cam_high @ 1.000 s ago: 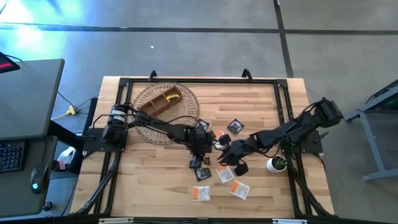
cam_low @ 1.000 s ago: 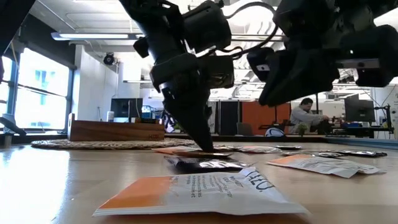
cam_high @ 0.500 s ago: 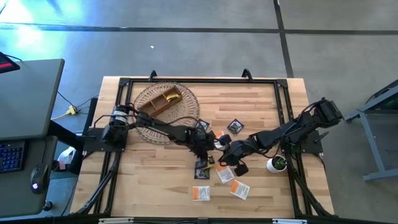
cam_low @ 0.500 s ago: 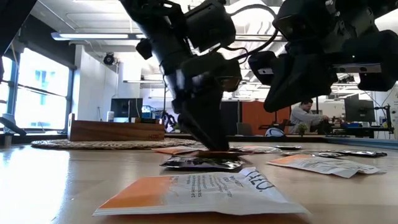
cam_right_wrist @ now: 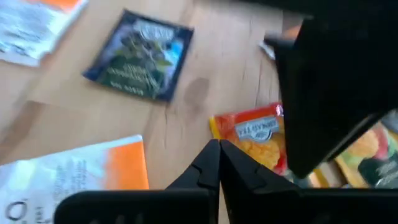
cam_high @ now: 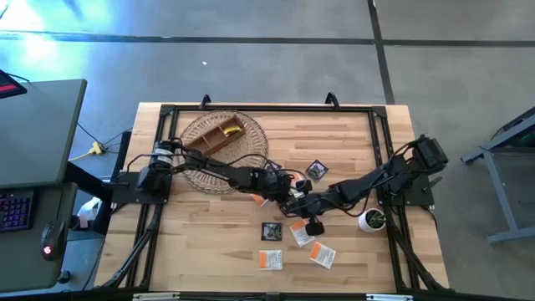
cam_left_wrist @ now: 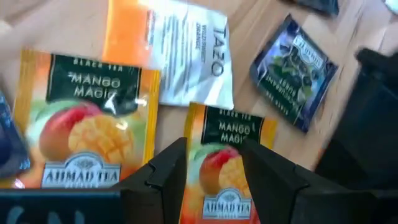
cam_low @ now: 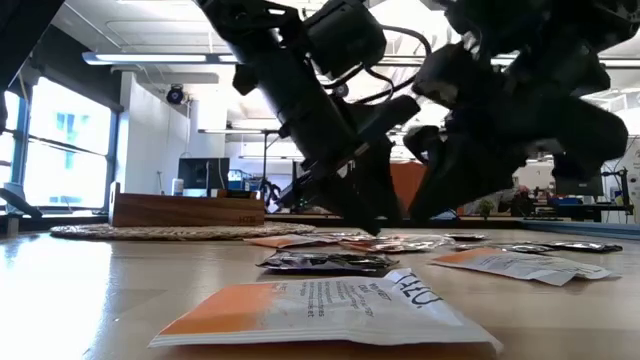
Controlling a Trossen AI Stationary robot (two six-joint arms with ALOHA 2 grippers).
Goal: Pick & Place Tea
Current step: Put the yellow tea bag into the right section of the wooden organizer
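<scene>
Tea sachets lie flat and scattered on the wooden table [cam_high: 209, 226]. My left gripper [cam_left_wrist: 214, 149] is open at mid-table [cam_high: 282, 190]. Its fingers stand on either side of an orange mango sachet [cam_left_wrist: 227, 168]. Beside that sachet lie a second mango sachet [cam_left_wrist: 87, 130], a white-and-orange one [cam_left_wrist: 180, 50] and a dark one [cam_left_wrist: 292, 68]. My right gripper [cam_right_wrist: 217, 144] is shut close by [cam_high: 295, 203], its tips low at the near edge of an orange mango sachet [cam_right_wrist: 255, 140]. My left arm hides the rest of that sachet. My right gripper's shut fingertips come slanting down at the near edge [cam_right_wrist: 225, 138] of the orange mango sachet, which lies flat on the table. Whether they touch it or pinch its edge I cannot tell.
A brown wooden divided box [cam_high: 219, 135] sits on a round woven mat [cam_high: 251, 125] at the far left. A small white pot with a plant [cam_high: 372, 220] stands near my right arm. More sachets lie toward the near edge [cam_high: 270, 260] [cam_high: 323, 255] [cam_high: 270, 231]. A black frame [cam_high: 267, 109] rims the table.
My left gripper has rolled about its own axis and swung a little toward the table's far right, off the dark sachet that it stood over. My right gripper has come down toward the table and in toward my left gripper.
</scene>
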